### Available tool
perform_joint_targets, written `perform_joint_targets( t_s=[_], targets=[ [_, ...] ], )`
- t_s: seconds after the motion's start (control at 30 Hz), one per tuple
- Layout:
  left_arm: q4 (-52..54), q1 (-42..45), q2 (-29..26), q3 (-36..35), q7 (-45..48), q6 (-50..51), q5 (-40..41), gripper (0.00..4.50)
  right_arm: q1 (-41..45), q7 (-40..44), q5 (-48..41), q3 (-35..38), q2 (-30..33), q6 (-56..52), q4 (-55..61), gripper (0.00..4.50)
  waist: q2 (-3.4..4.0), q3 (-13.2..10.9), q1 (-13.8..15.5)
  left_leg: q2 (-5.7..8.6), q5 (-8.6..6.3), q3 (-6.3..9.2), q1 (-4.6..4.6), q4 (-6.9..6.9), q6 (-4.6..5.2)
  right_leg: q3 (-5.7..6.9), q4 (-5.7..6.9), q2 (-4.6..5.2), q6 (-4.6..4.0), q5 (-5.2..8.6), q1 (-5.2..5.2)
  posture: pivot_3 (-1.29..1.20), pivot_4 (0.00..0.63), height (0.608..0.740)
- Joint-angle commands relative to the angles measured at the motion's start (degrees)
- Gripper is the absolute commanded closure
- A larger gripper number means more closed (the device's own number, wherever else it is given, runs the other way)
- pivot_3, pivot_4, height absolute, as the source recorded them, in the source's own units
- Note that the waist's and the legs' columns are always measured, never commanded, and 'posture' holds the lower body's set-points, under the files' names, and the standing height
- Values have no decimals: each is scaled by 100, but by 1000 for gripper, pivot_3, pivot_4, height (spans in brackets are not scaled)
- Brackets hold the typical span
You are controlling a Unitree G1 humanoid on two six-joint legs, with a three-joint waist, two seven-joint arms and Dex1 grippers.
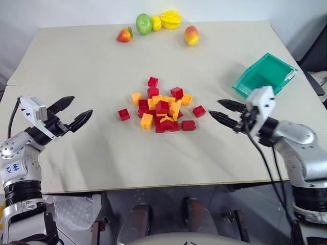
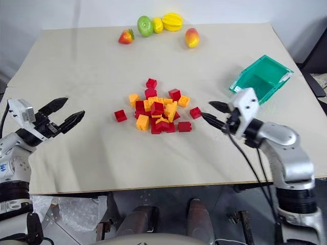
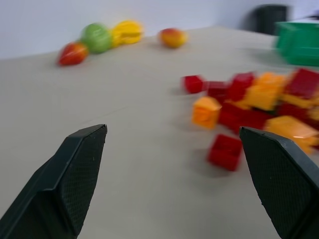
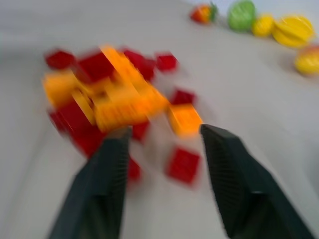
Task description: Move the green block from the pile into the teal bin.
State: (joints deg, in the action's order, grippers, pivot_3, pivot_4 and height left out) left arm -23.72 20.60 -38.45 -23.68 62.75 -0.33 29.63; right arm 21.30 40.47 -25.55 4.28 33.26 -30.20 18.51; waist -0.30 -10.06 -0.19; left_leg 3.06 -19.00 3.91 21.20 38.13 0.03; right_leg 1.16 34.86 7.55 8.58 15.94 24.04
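You have one pile [image 1: 162, 111] mid-counter [image 1: 92, 76]; one teal bin [image 1: 264, 74] at 3 o'clock; five toy fruits [image 1: 153, 25] at 12; both end effectors, left [image 1: 71, 115] and right [image 1: 224, 112], gape empty.

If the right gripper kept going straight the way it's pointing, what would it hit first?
Probably the loose red brick at the pile's near edge; the open right gripper points at it, though its height above the table is unclear.

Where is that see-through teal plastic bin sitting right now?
In the left eye view the translucent teal plastic bin sits near the beige table's right edge, beyond the robot's right tool and to the right of the pile of red and orange bricks.
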Motion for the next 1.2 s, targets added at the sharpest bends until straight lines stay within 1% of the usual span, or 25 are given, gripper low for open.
perform_joint_targets(
  t_s=[0.03, 0.1, 0.13, 0.2, 0.27, 0.47, 0.6, 0.73, 0.87, 1.0, 1.07, 1.2],
  targets=[
    [-11, -42, -106, -78, 860, -185, 352, 0, 350, -578, -66, -379, -487, -530, 320, 3642, 0, 0, 4, 1, 0, 0, 3, -1, 0, 0, -1, 1, 0, 0, 1, 0, 150, 740],
    [-64, -138, -207, 108, 1606, -363, 331, 0, 796, -985, 58, -991, -1272, -768, 92, 4291, 0, 0, -27, 2, 0, 1, 3, -2, 1, 0, -1, 1, 0, 0, 2, 0, 150, 740],
    [-96, -139, -217, 149, 1811, -425, 332, 0, 939, -1102, 135, -1151, -1533, -796, -32, 4474, 0, 0, -63, 2, 0, -3, 2, -2, 0, -4, 1, 0, 0, 0, 7, 0, 150, 740],
    [-175, -120, -253, 220, 2112, -562, 279, 0, 1234, -1293, 406, -1416, -2025, -647, -570, 4474, -2, 1, -101, 2, 4, -7, 10, -4, -6, -9, 27, -1, -9, 5, 31, 0, 150, 740],
    [-248, -83, -280, 269, 2289, -667, 224, 0, 1488, -1424, 658, -1641, -2374, -439, -1112, 4474, -2, 1, -118, 4, 5, -6, 11, -3, -8, -8, 54, -1, -13, 7, 41, 0, 150, 740],
    [-310, -26, -164, 279, 2123, -748, 167, 0, 2144, -1644, 1170, -1955, -3311, 139, -2651, 4474, -2, 1, -176, 15, 4, -3, 11, -4, -4, -10, 71, 3, -13, 7, 51, 0, 150, 740],
    [-147, -140, -57, 267, 1935, -776, 194, 0, 2424, -1912, 1627, -1985, -3667, 646, -3665, 4474, -2, 1, -286, 11, 5, -2, 10, -8, -7, -7, 79, -1, -16, 8, 57, 0, 150, 740],
    [-5, -246, -17, 270, 1809, -777, 211, 0, 2605, -2270, 2053, -1918, -3715, 980, -4305, 4474, -4, 3, -321, 12, 5, -1, 7, -7, -7, -9, 81, 2, -16, 8, 55, 0, 150, 740],
    [98, -330, 33, 254, 1666, -837, 213, 0, 2599, -2672, 2314, -1640, -3494, 1065, -4456, 4474, -4, 3, -314, 12, 5, 0, 4, -6, -7, -10, 83, 3, -16, 8, 53, 0, 150, 740],
    [197, -406, 88, 270, 1569, -869, 232, 0, 2325, -2629, 2543, -1614, -3066, 956, -4011, 4474, -6, 4, -284, 14, 5, 1, 4, -3, -6, -10, 83, 5, -16, 8, 50, 0, 150, 740],
    [220, -428, 123, 279, 1526, -888, 224, 0, 2149, -2477, 2575, -1621, -2841, 778, -3627, 4474, -5, 4, -286, 15, 4, 3, 7, -4, -5, -10, 82, 5, -17, 8, 50, 0, 150, 740],
    [193, -411, 175, 311, 1485, -923, 199, 0, 1841, -1840, 2545, -1782, -2334, 620, -2843, 4474, -5, 3, -307, 11, 4, -2, 7, -7, -6, -12, 78, -1, -16, 8, 53, 0, 150, 740]
  ],
)
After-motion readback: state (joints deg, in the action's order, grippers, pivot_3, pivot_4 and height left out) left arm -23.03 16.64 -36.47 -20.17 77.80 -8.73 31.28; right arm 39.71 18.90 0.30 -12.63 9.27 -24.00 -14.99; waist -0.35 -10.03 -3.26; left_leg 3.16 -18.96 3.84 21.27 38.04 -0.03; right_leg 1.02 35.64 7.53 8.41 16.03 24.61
